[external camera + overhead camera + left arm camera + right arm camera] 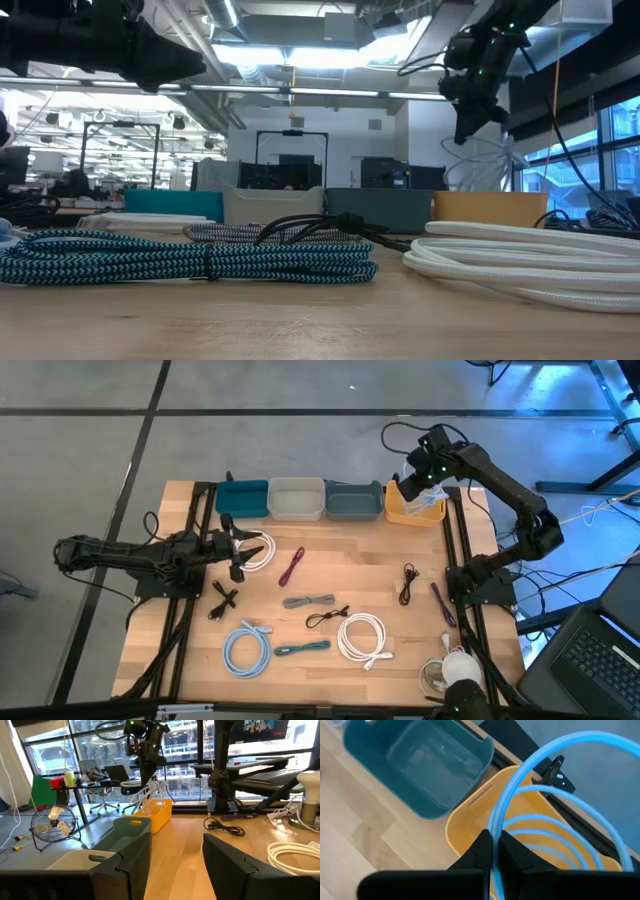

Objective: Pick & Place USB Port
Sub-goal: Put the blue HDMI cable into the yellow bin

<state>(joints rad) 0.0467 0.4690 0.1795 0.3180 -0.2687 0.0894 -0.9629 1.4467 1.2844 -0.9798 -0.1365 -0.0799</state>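
Yellow bin (414,510) at the table's one o'clock corner: above it the right gripper (496,851) pinches a coiled white cable (422,493) (loops dangling into the bin). At nine o'clock, the left gripper (238,550) waits, fingers spread.

You see two dark, matte black jointed arms; the right arm (505,480) carries small green lights near its wrist and a loose black cable. The left arm (130,555) has blocky, flat-sided black fingers (127,865).
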